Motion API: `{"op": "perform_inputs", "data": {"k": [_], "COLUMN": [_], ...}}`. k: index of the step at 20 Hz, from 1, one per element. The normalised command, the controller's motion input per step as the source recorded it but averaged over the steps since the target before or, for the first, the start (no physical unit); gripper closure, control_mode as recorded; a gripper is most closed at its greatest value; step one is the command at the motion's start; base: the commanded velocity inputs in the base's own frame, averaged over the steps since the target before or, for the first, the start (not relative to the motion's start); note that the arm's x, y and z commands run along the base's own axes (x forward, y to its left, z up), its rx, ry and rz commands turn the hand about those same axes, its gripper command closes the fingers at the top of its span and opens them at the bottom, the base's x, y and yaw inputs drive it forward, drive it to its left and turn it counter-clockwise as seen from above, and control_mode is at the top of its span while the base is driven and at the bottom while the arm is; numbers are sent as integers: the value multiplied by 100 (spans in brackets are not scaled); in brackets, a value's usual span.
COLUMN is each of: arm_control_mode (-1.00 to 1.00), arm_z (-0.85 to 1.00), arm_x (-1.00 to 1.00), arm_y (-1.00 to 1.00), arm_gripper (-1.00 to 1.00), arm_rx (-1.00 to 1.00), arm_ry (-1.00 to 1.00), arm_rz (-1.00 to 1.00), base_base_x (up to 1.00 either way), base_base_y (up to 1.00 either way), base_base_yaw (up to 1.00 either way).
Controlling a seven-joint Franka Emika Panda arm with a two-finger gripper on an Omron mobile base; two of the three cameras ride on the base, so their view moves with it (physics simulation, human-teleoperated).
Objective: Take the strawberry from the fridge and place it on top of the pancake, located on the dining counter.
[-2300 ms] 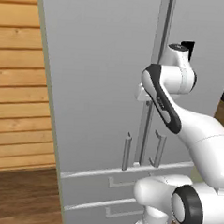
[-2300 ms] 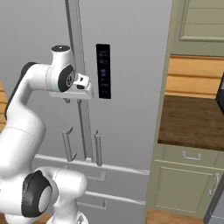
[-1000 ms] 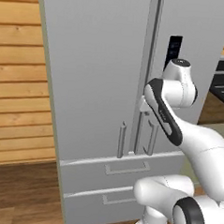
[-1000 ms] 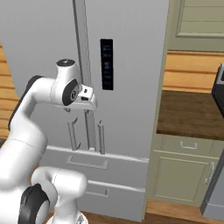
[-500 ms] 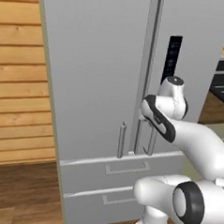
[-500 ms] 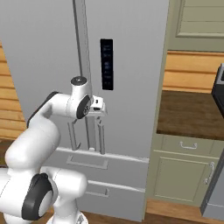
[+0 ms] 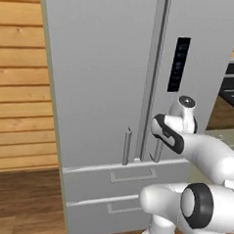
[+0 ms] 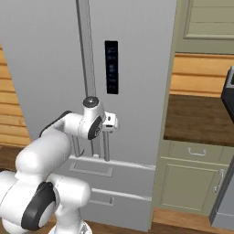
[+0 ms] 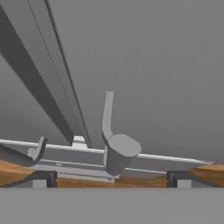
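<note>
Both doors of the fridge point(image 7: 106, 89) are closed, so its shelves and whatever they carry are hidden; the strawberry cannot be located. The fridge top is cut off in both base views. Two drawers point(image 7: 127, 176) below the doors are shut, contents unseen.

The gripper point(image 9: 109, 177) stands in front of the right-hand door, level with the upper end of that door's handle point(image 9: 114, 144). In the hand view its two dark fingertips point(image 9: 41, 178) are set wide apart at the bottom edge, the handle's round end lying between them with clear space on either side; nothing is pinched. In the left base view the gripper covers the upper part of this handle. In the right base view the hand point(image 8: 109, 123) sits just in front of the handle; contact cannot be judged.

The fridge is smooth, matt light grey, flat-faced. Its handles are slim round vertical bars; the left door's handle point(image 7: 127, 146) is just beside the centre seam. A narrow black panel point(image 8: 111, 67) is set upright in the right door, above the gripper; its markings are too small to read.

Left of the fridge, a horizontally planked wood wall point(image 7: 20, 83). Right of it, a brown wooden worktop point(image 8: 199, 119) on pale green cabinets point(image 8: 189, 183), partly cut off at the frame edge.
</note>
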Motion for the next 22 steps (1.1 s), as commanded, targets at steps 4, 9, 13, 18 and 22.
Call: {"op": "perform_inputs", "data": {"k": [4,9,13,18,22], "arm_control_mode": [-100,-100,-100,-100,-100], "arm_z": [-21,-10,-14,-16,-14], "arm_x": [29,30,41,18,3], "arm_y": [0,0,-17,-8,-1], "arm_gripper": [-100,-100,-100,-100,100], "arm_rx": [0,0,0,0,0], "arm_ry": [0,0,0,-2,-1], "arm_rz": [0,0,0,0,0], "base_base_x": [0,0,0,0,0], "base_base_y": [0,0,0,0,0], "base_base_yaw": [0,0,0,0,0]}}
